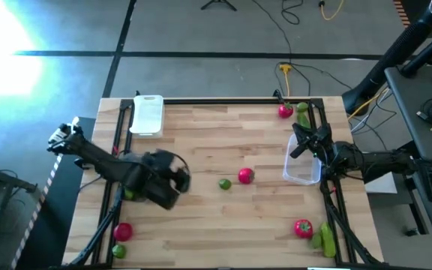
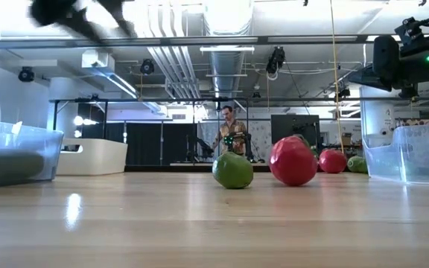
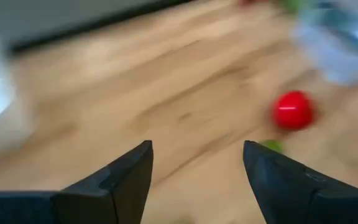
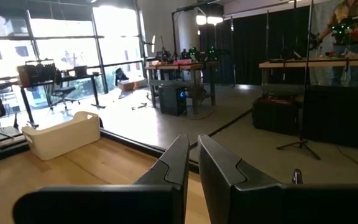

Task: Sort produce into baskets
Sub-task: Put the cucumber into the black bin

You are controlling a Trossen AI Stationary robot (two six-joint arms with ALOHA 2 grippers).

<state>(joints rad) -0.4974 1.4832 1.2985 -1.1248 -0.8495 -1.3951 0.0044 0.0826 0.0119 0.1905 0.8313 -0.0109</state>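
With its fingers standing apart and gripping nothing, the left gripper is hovering over the wooden table – between picks, I judge. Next comes the lime or the tomato just beyond. Farther off, the right gripper is waiting, fingers pressed together, above a clear tub – a workshop is showing behind.

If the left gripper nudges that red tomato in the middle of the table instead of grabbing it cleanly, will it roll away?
Probably. The tomato looks round and sits on bare, flat wood, so a glancing touch would likely send it rolling. The lime lies close beside it, apart, and might get knocked too. Its skin looks smooth and glossy, so the open left gripper may slip unless centred.
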